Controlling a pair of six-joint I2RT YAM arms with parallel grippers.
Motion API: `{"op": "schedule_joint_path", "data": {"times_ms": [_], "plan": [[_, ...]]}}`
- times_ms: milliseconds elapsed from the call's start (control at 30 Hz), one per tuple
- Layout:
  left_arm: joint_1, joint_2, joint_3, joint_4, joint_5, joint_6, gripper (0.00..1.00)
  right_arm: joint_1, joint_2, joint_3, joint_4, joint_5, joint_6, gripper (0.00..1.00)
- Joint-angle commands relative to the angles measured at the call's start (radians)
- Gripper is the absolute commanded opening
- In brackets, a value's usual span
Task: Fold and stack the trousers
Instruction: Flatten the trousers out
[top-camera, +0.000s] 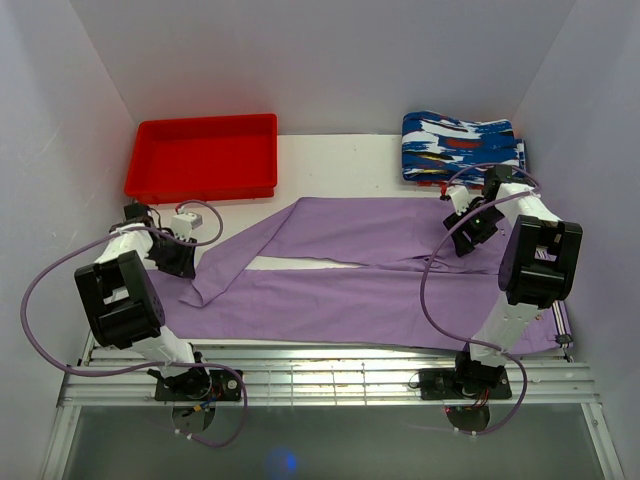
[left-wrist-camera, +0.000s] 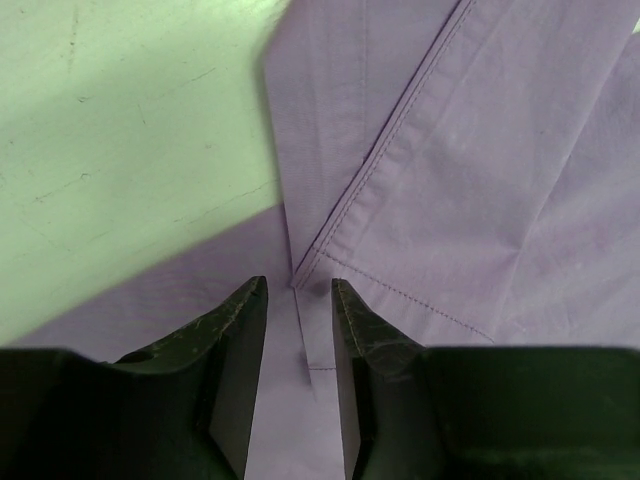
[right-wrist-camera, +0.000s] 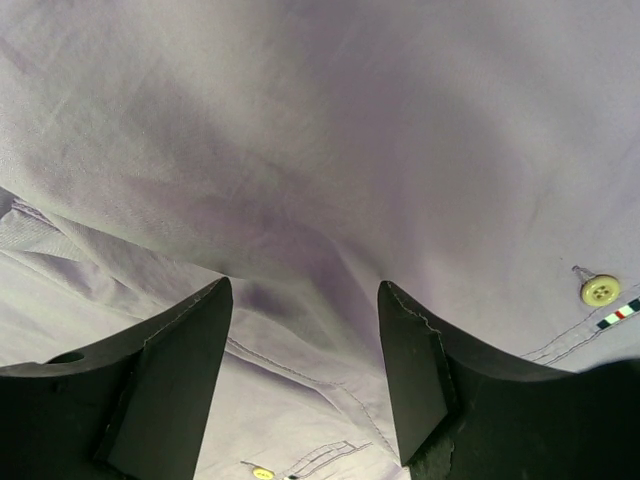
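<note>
trousers (top-camera: 330, 290) waist under right arm (top-camera: 535, 262), patterned garments (top-camera: 460, 145) partly hidden

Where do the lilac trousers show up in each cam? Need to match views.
Top external: trousers spread across the middle of the frame.
Left wrist: trousers cover the right side and bottom.
Right wrist: trousers fill the frame.
Shared landmark: stitched leg hem, top and left wrist only.

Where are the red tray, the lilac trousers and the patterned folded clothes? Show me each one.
red tray (top-camera: 205, 158), top view, on its bare floor.
lilac trousers (top-camera: 380, 298), top view, on the near leg.
patterned folded clothes (top-camera: 458, 145), top view, on the top layer.
</note>
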Motion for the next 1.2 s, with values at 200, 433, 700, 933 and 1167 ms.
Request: {"op": "schedule_joint_path", "data": {"times_ms": [200,433,700,933,1167], "plan": [[0.001,-0.006,0.008,-0.049,0.059,0.018,0.35,0.004,-0.032,-0.004,-0.011,-0.007,-0.017,0.66],[0.001,0.002,0.004,-0.063,0.064,0.024,0.34,0.004,-0.030,-0.004,-0.008,-0.008,-0.017,0.66],[0.001,0.014,0.002,-0.072,0.078,0.023,0.30,0.004,-0.032,-0.002,-0.006,-0.007,-0.019,0.66],[0.001,0.017,0.013,-0.080,0.092,0.021,0.09,0.004,-0.033,-0.005,-0.005,-0.002,-0.020,0.65],[0.008,-0.038,0.106,-0.146,0.115,0.014,0.00,0.004,-0.036,-0.004,-0.005,-0.001,-0.019,0.64]]}}
